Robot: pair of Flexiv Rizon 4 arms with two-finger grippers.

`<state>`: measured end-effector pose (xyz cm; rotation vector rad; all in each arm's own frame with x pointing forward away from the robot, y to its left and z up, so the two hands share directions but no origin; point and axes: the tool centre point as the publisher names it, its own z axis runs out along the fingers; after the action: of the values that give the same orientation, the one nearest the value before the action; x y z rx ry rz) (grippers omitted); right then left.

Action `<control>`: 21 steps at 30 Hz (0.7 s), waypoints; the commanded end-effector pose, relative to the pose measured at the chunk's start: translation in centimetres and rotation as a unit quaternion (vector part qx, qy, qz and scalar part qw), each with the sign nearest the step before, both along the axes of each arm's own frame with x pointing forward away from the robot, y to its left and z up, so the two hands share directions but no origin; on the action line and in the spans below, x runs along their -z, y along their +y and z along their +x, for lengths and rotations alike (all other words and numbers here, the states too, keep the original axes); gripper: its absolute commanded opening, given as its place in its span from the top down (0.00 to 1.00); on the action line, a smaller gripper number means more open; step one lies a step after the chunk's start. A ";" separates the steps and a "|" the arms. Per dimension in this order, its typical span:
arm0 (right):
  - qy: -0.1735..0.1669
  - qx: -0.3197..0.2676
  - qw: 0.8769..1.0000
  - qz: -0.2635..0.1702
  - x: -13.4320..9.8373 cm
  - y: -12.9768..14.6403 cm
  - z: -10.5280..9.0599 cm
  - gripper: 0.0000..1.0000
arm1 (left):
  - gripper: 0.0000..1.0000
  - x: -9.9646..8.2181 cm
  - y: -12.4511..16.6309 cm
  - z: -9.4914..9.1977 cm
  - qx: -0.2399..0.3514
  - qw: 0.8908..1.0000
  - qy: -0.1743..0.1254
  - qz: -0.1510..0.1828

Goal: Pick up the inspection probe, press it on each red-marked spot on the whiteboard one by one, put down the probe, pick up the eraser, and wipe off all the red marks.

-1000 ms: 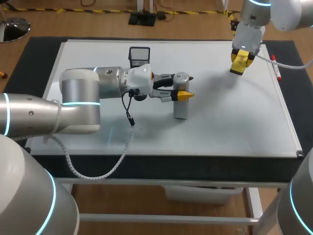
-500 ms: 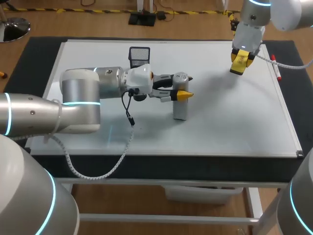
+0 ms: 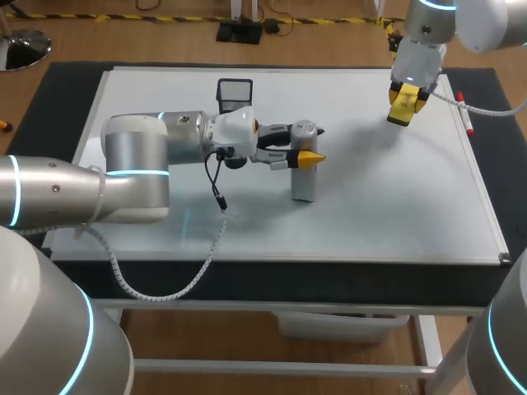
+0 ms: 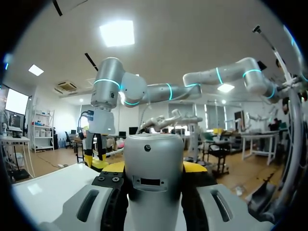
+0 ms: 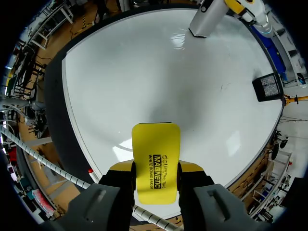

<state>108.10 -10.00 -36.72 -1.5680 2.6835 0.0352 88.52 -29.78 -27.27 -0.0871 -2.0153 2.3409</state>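
**Two grippers loaded, nothing moving**

Two tools are held at once, and across the last second the head view shows no change at all: both arms stay exactly where they are over the whiteboard (image 3: 370,206).

The left gripper (image 3: 309,146) is closed on the grey probe (image 3: 305,177), which stands upright near the whiteboard's middle with its foot apparently on the white face. The left wrist view agrees, with the probe (image 4: 154,178) clamped between the fingers from both sides. The right gripper (image 3: 406,100) hangs above the whiteboard's far right corner and grips the yellow eraser (image 3: 403,111). From its own wrist camera the eraser (image 5: 155,149) sits squarely between the fingers.

A black mesh holder (image 3: 235,93) stands by the whiteboard's far edge, and a red marker (image 3: 464,113) lies just off its right edge on the dark surface (image 3: 494,90).

The stillness reads as a press being held (or a pause between spots). No red marks can be made out on the whiteboard in either view, so which spot is under the probe cannot be told. With the eraser already in hand, wiping looks ready to start once the probe is set down.
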 end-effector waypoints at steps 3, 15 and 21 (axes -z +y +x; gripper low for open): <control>0.001 -0.001 1.000 -0.001 -0.1 -0.1 0.1 1.00 | 1.00 0.1 0.0 0.3 -0.002 1.000 0.000 -0.003; 0.001 -0.001 1.000 -0.001 -0.1 -0.1 0.1 1.00 | 1.00 -2.3 4.9 1.1 -0.044 0.999 0.012 0.007; 0.001 -0.001 1.000 -0.001 -0.1 -0.1 0.1 1.00 | 1.00 -3.6 8.8 1.9 -0.076 0.997 0.017 0.020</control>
<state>108.10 -10.00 -36.72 -1.5681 2.6836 0.0352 91.52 -23.38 -25.20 0.0658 -2.0728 2.3786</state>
